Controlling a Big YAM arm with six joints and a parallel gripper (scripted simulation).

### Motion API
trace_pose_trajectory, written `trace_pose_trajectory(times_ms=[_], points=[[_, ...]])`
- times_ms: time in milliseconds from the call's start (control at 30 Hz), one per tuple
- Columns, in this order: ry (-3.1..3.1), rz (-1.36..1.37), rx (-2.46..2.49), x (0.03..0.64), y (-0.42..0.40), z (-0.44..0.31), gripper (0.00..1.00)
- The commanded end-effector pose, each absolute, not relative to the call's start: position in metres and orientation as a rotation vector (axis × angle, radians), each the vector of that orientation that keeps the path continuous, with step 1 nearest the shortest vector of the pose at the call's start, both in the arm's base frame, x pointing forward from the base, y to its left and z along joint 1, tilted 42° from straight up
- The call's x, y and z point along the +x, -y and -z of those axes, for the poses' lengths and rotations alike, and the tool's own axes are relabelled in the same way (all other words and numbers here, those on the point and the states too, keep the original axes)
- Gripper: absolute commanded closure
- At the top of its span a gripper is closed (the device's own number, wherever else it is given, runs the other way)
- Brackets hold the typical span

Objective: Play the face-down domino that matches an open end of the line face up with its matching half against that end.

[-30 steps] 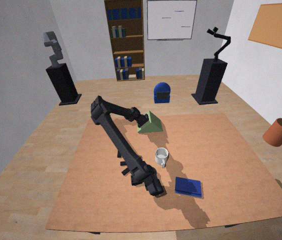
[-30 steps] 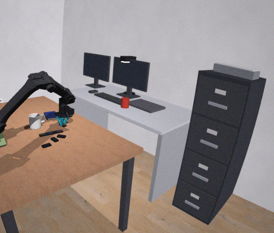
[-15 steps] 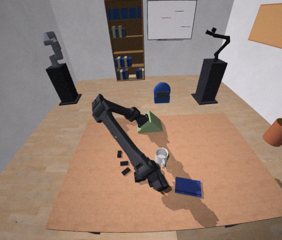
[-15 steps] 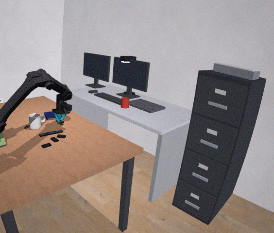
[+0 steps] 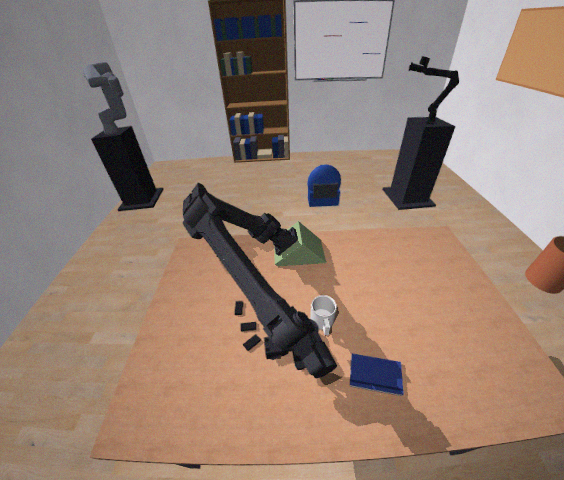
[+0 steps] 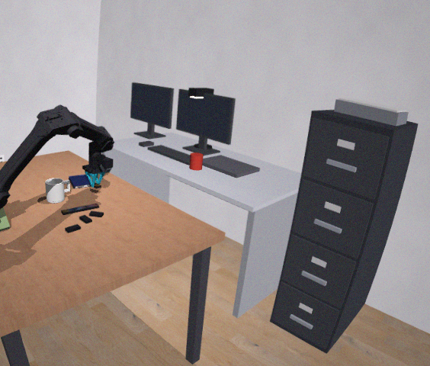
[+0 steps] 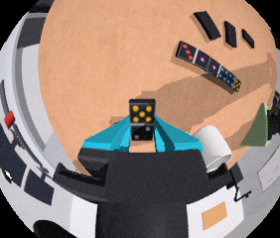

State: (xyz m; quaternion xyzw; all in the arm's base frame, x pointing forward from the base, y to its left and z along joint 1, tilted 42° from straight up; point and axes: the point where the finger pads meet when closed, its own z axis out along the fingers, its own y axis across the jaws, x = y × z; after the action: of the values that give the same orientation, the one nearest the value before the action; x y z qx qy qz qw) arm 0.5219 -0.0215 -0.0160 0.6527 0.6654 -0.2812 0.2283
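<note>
My gripper (image 7: pixel 142 119) is shut on a black domino (image 7: pixel 142 119) whose visible half shows several yellow pips; it hangs above the table. In the exterior view the gripper (image 6: pixel 94 181) is above the table near the blue book. The line of face-up dominoes (image 7: pixel 208 65) lies far right in the wrist view, with red pips at its upper-left end and blue pips near the other; it also shows in the exterior view (image 6: pixel 79 209). Three face-down black dominoes (image 7: pixel 226 31) lie beyond the line, apart from it; in the top view they lie left of the arm (image 5: pixel 247 326).
A white mug (image 5: pixel 323 311) stands beside the arm, and a blue book (image 5: pixel 377 373) lies right of the gripper. A green wedge base (image 5: pixel 300 247) holds the arm at the back of the mat.
</note>
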Motion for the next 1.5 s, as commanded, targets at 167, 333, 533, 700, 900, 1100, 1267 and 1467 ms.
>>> trace_pose_trajectory(times_ms=[167,333,533,700,900,1100,1267,1467], points=[[-1.794,0.648,1.783,0.556,-0.023,-0.038,0.78],[-1.794,0.648,1.783,0.556,-0.023,-0.038,0.78],[-1.809,0.704,1.793,0.546,-0.015,-0.033,0.78],[-1.795,0.648,1.786,0.562,-0.037,-0.063,0.78],[-1.792,0.637,1.785,0.565,-0.042,-0.069,0.78],[-1.805,0.692,1.795,0.554,-0.027,-0.055,0.78],[-1.797,0.646,1.786,0.563,-0.043,-0.072,0.78],[-1.795,0.637,1.785,0.565,-0.046,-0.076,0.78]])
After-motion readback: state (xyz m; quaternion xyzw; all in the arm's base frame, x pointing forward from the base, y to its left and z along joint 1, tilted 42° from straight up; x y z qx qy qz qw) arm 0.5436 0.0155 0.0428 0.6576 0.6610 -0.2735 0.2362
